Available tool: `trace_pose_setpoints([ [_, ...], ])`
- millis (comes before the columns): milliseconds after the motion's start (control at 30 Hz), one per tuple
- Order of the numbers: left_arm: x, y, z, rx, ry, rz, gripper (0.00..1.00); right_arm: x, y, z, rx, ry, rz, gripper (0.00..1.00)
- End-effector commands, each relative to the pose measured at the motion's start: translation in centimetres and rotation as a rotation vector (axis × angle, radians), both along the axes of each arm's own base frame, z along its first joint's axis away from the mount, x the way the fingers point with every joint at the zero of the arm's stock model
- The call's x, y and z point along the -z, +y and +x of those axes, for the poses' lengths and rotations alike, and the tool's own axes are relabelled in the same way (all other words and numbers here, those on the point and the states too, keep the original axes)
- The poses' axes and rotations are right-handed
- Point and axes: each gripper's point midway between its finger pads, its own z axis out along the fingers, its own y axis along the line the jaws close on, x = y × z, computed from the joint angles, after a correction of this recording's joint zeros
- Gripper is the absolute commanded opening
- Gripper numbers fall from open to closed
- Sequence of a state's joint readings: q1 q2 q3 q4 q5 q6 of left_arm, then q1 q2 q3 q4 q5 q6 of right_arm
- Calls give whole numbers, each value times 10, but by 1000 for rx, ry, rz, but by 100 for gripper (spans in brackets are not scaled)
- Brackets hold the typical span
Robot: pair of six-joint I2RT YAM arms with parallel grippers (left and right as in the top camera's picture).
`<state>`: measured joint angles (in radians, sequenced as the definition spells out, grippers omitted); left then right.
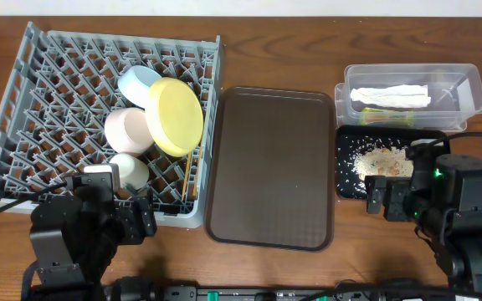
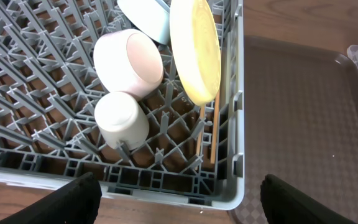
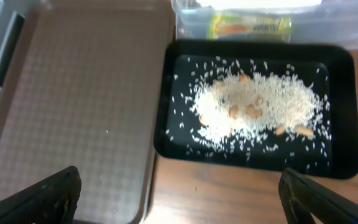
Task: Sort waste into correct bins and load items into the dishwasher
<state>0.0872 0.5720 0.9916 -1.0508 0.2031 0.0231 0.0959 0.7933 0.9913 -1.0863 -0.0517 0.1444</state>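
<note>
Closest in, my left claw point(image 2: 180, 190) hangs just over the near rim of the grey rack point(image 2: 236, 155). Its two dark fingers are spread wide at the bottom corners of the left wrist view and hold nothing. My right claw point(image 3: 179, 180) is just as wide open and empty, at the near edge of the black tray point(image 3: 339, 152).

The rack holds the dishes, all in its right half. The yellow plate point(image 2: 194, 50) stands on edge. The white bowl point(image 2: 129, 62) lies tipped on its side to the left of the plate, and the cup point(image 2: 122, 118) is on its side nearer to me. The blue bowl point(image 2: 145, 18) is at the far end. My left wrist view shows the chopsticks point(image 2: 215, 124) clearly, standing slim between the plate and the rack's right wall.

The brown tray point(image 1: 270, 167) sits on the table point(image 1: 308, 42) between the rack and the bins.

The rice point(image 3: 253, 106) lies heaped and scattered in the black tray. My right wrist view picks out a few tan lumps in it.

The clear tub point(image 1: 467, 92) stands just beyond the black tray. The overhead view shows the white napkin point(image 1: 389, 96) inside it. The green wrapper point(image 3: 248, 27) is also in the tub and has orange print across it, too blurred for me to read. I can read no other writing anywhere.
</note>
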Motion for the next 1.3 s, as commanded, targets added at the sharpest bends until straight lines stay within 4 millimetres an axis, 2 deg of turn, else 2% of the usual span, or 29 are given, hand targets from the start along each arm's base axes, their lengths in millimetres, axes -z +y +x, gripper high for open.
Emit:
trace_pose_setpoints([
  [0, 2, 1, -1, 0, 5, 6, 85, 5, 0, -4, -12, 22, -17, 99],
  [300, 2, 1, -1, 0, 5, 6, 85, 7, -1, -10, -12, 36, -19, 99],
  [400, 2, 1, -1, 0, 5, 6, 85, 4, -8, -13, 3, 15, -54, 99],
  [500, 2, 1, -1, 0, 5, 6, 85, -13, -8, -6, 0, -89, -56, 99],
  [667, 2, 1, -1, 0, 5, 6, 85, -53, -6, 6, -42, -394, -77, 99],
  [833, 2, 1, -1, 0, 5, 6, 85, -67, -10, 1, -31, -629, -90, 99],
  [1000, 2, 1, -1, 0, 5, 6, 85, -65, -15, -4, -1, -800, -95, 99],
  [1267, 2, 1, -1, 0, 5, 6, 85, -46, -19, -1, 18, -957, -108, 99],
])
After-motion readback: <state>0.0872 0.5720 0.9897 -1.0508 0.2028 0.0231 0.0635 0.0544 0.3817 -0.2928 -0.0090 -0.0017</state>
